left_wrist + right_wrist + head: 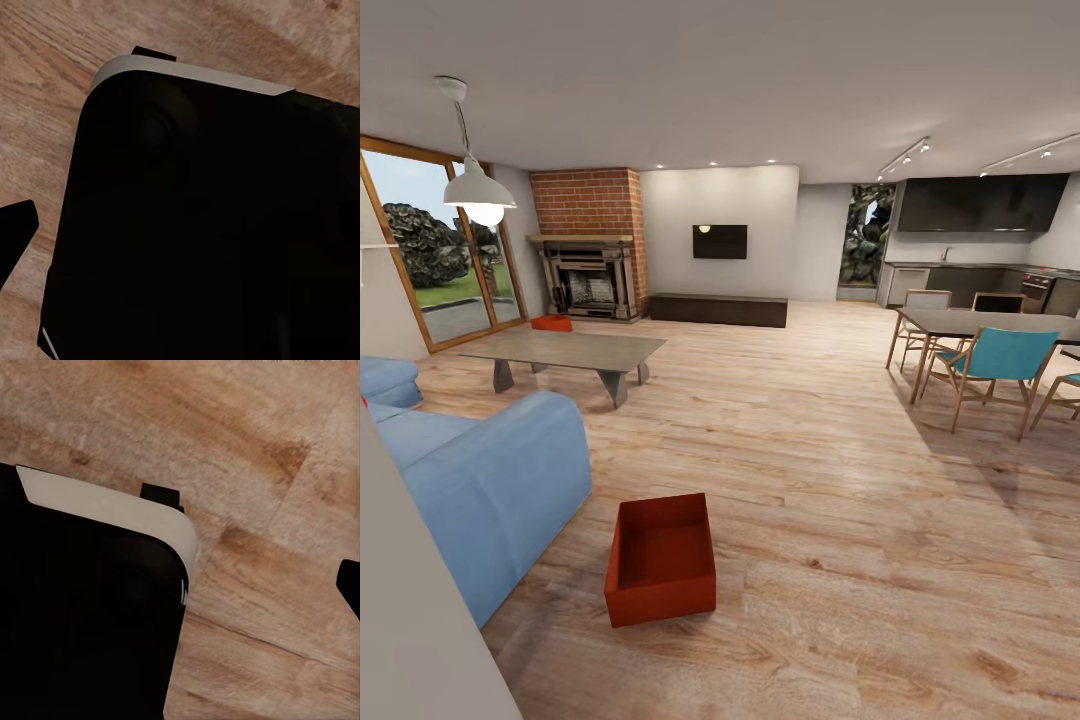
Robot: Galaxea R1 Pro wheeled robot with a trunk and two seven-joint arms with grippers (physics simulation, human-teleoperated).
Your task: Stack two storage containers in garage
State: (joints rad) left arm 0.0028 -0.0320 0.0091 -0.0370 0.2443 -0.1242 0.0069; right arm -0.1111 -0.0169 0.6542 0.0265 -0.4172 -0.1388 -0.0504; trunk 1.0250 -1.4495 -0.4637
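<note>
I am in the living room, seen in the head view. One orange-red storage container (660, 560) stands open-topped on the light wood-plank floor (840, 520), close in front, just right of the blue sofa's end. The other storage container (551, 323) sits far off on the floor beyond the coffee table, near the brick fireplace. In each wrist view I look down on planks and my own black base (195, 225) (82, 615). One dark fingertip (15, 232) of the left gripper pokes in at the frame edge, as does one fingertip (349, 585) of the right. Nothing is held.
A blue sofa (490, 480) fills the near left, with a pale wall edge (410, 620) beside it. A low coffee table (565, 350), a red-brick fireplace (590, 245) and a wood-framed glass door (440, 250) lie further left. A dining table (990, 322) with chairs stands at right.
</note>
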